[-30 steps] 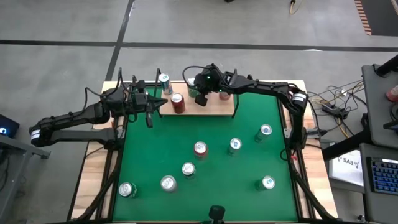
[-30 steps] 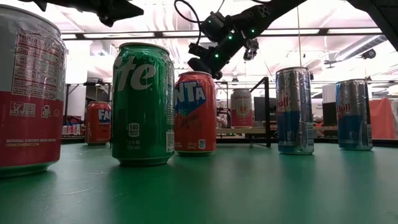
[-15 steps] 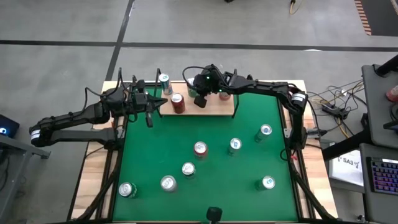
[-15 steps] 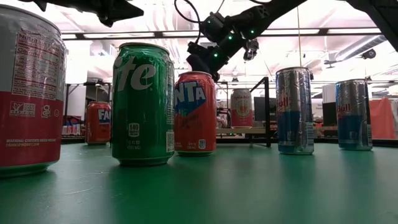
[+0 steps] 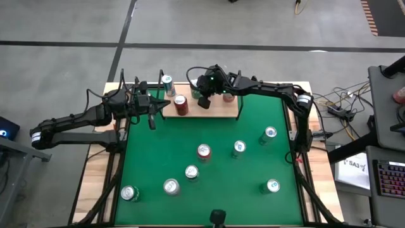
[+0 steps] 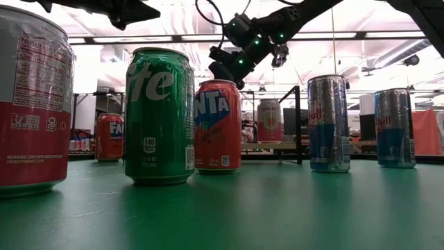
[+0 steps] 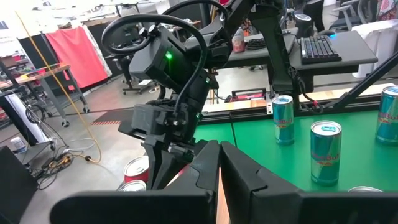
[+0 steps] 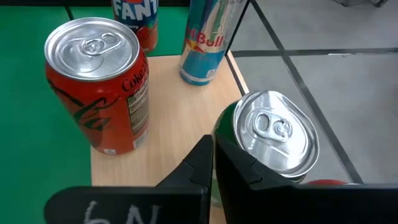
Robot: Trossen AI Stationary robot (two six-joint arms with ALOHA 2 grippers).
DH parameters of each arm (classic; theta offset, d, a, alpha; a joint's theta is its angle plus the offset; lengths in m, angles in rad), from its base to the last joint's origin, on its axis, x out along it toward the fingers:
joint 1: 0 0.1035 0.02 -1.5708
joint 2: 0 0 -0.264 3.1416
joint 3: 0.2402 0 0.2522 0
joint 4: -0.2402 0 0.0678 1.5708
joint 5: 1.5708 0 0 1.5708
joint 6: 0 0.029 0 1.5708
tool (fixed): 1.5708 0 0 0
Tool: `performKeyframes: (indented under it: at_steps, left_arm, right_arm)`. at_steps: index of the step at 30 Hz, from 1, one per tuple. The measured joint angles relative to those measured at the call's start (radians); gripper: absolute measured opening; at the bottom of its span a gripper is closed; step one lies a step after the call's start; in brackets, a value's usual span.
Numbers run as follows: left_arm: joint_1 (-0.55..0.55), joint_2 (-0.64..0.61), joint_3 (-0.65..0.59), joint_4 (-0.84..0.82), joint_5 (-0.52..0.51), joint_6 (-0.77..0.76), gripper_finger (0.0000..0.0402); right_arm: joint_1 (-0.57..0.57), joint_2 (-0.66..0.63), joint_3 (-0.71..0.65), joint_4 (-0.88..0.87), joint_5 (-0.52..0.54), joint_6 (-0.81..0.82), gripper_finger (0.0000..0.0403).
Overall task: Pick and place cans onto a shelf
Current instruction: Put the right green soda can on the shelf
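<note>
Seven cans [image 5: 204,151] stand scattered across the green table [image 5: 253,209], nearest the camera a green one [image 6: 159,114] and a red one [image 6: 216,125]. Beyond them, at the table's far edge, the light-wood shelf [image 5: 221,107] carries a red cola can [image 8: 98,84], a blue-silver can [image 8: 206,40] and a green can [image 8: 268,140]. The right gripper [image 5: 204,100], fingers together, hovers just beside the green can. The left gripper [image 5: 152,117], also closed and empty, waits by the shelf's left end.
</note>
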Motion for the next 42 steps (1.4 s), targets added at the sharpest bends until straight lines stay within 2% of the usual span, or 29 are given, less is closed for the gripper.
performKeyframes:
  at_steps: [15, 31, 42]
  left_arm:
    - [0.0, 0.0, 0.0, 0.0, -0.001, 0.008, 0.0]
    - [0.0, 0.0, 0.0, 0.0, -0.001, 0.025, 0.0]
    - [0.0, 0.0, 0.0, 0.0, -0.001, 0.026, 0.0]
  right_arm:
    - [-0.004, 0.0, 0.0, -0.036, 0.016, 0.006, 0.0009]
    - [-0.011, 0.046, -0.001, 0.045, 0.027, 0.0, 0.0009]
    - [-0.01, 0.029, 0.023, 0.061, 0.026, 0.021, 0.0009]
